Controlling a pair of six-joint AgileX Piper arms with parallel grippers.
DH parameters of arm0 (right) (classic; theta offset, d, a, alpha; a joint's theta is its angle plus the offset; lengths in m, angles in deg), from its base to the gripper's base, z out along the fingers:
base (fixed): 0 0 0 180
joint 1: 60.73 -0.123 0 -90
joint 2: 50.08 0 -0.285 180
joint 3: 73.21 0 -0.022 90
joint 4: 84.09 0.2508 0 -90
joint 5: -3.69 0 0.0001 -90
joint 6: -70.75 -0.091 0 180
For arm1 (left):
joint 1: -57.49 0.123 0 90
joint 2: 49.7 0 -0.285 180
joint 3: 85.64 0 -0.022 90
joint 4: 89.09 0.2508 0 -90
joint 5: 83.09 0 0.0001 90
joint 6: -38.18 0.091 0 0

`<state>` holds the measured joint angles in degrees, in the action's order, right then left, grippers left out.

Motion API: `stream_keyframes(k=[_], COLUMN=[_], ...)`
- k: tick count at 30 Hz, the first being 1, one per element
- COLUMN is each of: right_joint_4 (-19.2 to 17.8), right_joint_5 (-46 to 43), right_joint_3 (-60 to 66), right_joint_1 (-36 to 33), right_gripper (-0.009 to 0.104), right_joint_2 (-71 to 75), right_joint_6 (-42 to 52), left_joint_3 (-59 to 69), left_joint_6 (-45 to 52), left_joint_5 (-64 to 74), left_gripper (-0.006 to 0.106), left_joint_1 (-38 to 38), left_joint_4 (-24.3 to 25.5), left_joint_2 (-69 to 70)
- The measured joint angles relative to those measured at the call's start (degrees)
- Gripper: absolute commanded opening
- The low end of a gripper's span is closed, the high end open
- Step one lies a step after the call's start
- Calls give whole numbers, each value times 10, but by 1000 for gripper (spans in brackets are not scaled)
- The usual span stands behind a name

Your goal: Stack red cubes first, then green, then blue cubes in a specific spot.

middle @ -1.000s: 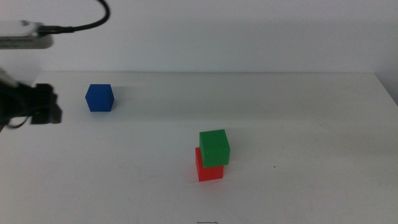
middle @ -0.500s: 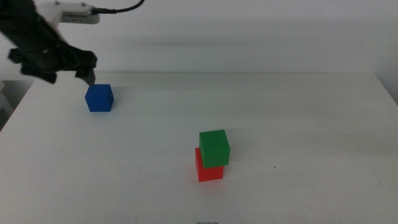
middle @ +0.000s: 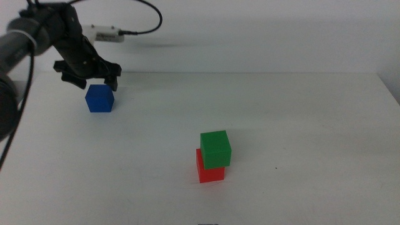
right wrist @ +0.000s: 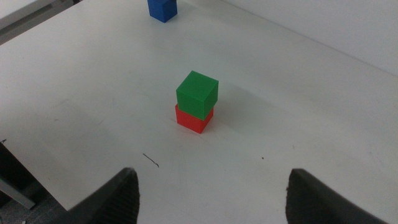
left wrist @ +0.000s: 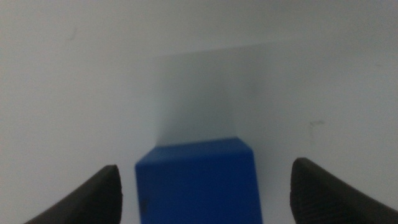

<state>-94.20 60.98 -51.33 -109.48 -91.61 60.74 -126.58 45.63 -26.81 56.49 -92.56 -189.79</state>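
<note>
The right gripper (right wrist: pixel 211 186) is waiting at the near edge, out of the middle view, its jaws standing wide apart with nothing between them, looking out over the white tabletop (middle: pixel 300 125). Near the middle of the tabletop the red cube (middle: pixel 210 170) is sitting on the surface and the green cube (middle: pixel 215 147) is resting on top of it, turned slightly so its edges are not lining up with the red one's; the right wrist view is showing the same pair, green cube (right wrist: pixel 197 94) on red cube (right wrist: pixel 194 119). Well apart from that stack, at the far left of the tabletop, the blue cube (middle: pixel 100 98) is sitting alone on the surface. The left gripper (middle: pixel 90 80) is hovering just over and behind the blue cube, the arm coming in from the left with a cable trailing off behind it. In the left wrist view the blue cube (left wrist: pixel 198 180) is lying between the jaws, which are spread wide with a clear gap on each side, not touching it.
</note>
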Motion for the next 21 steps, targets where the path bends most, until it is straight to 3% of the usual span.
stream_keyframes(k=[3, 6, 16, 21], right_joint_4=[0, 0, 0, 0], right_joint_5=[0, 0, 0, -1], right_joint_3=[0, 0, 0, 0], right_joint_1=[0, 0, 0, 0], right_gripper=[60, 60, 60, 60], right_joint_2=[0, 0, 0, 0], right_joint_6=[0, 0, 0, 0], left_joint_3=[-22, -31, -38, -16], left_joint_6=[0, 0, -11, -16], left_joint_5=[-2, -8, -7, 43], left_gripper=[89, 77, 2, -2], left_joint_1=[0, 0, 21, 25], left_joint_4=[0, 0, -47, -58], left_joint_2=[-33, -52, -62, -25])
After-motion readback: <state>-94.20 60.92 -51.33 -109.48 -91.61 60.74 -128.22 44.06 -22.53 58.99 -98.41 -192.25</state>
